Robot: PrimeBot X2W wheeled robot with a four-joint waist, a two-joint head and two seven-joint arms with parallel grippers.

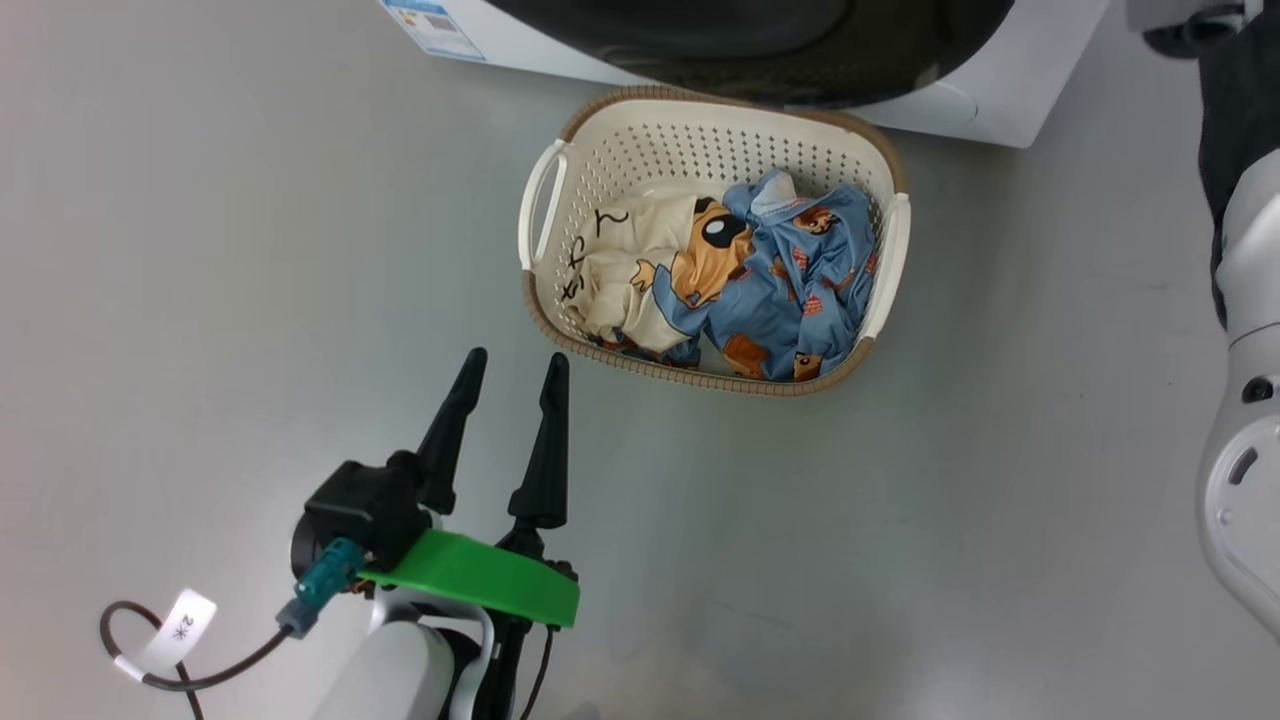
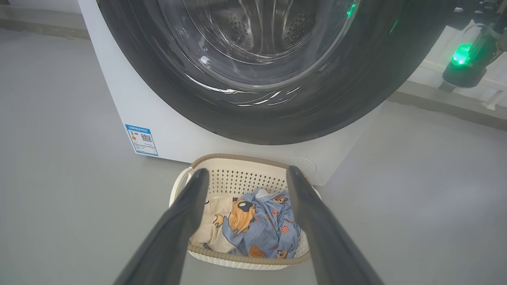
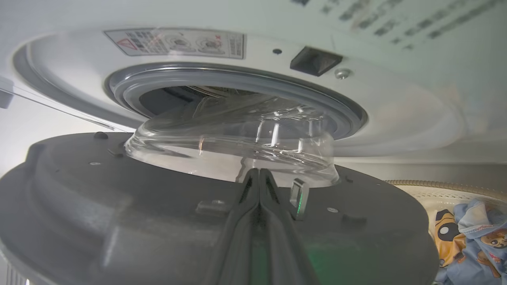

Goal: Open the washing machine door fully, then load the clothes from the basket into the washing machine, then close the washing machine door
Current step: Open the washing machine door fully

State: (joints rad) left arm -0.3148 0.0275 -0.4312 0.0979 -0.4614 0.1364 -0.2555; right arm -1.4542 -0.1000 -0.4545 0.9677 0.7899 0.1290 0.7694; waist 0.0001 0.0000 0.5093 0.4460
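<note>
Gaping wide and empty, the left gripper (image 1: 517, 362) hovered near the cream perforated plastic basket (image 1: 700, 150); the right gripper (image 3: 259, 174), pinched together, faced the dark round glass-bowled door (image 3: 119, 206).

Smooth grey floor (image 1: 1000, 450), soft even light

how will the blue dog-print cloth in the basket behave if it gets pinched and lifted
Probably floppy: the blue cloth lies crumpled in folds, so it should drape from the pinch. It overlaps the cream cloth, which may drag up too. The basket looks thin and perforated, so likely light enough to shift.
</note>
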